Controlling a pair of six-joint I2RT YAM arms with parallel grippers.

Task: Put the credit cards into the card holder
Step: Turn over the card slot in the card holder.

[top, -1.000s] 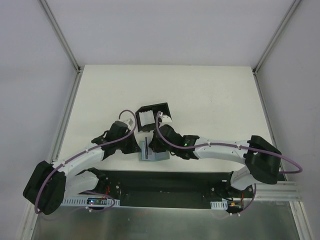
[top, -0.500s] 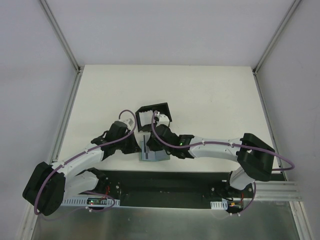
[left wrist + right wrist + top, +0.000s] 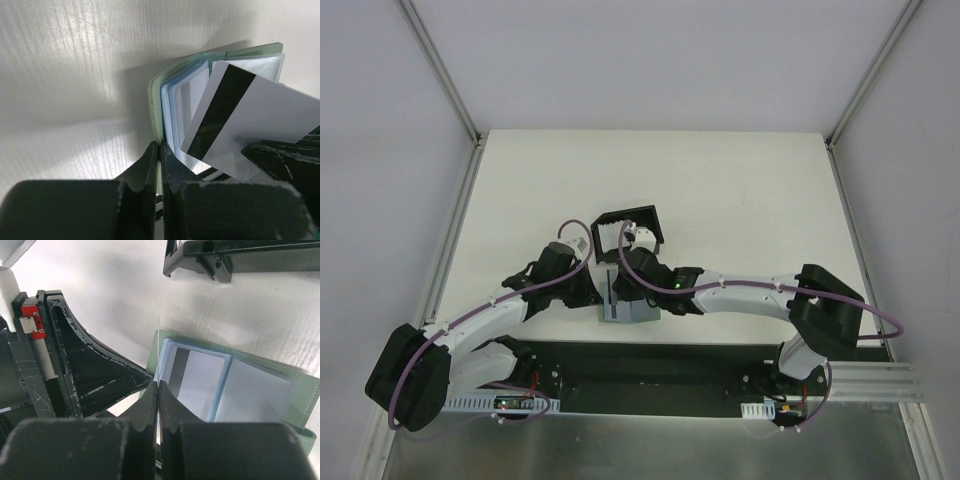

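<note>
Top external: where does everything sit?

Both arms meet near the table's front edge. The left pincer and right pincer face each other over the grey-green case. The whitish card stands on edge between them. A black tray lies just beyond the right pincer's tips, apart from the case.

Left wrist: what is that pincer doing?

It is pressed together on the case's stitched cover edge, pinning it. The card hangs tilted just ahead and to its right, clear of the sleeves. It is thin, stiff, glossy plastic with a dark stripe. The case looks soft, and its pockets are clear and bluish.

Right wrist?

That pincer is pinched on the card, seen edge-on as a fine line rising from the tips. The tray sits ahead and slightly right, hard black moulded plastic with upright walls.

What could go wrong?

I judge the grip small, down near one corner, so the slick card may swivel or slip. If it arrives tilted, it could catch on the edge of a pocket in the soft case.
</note>
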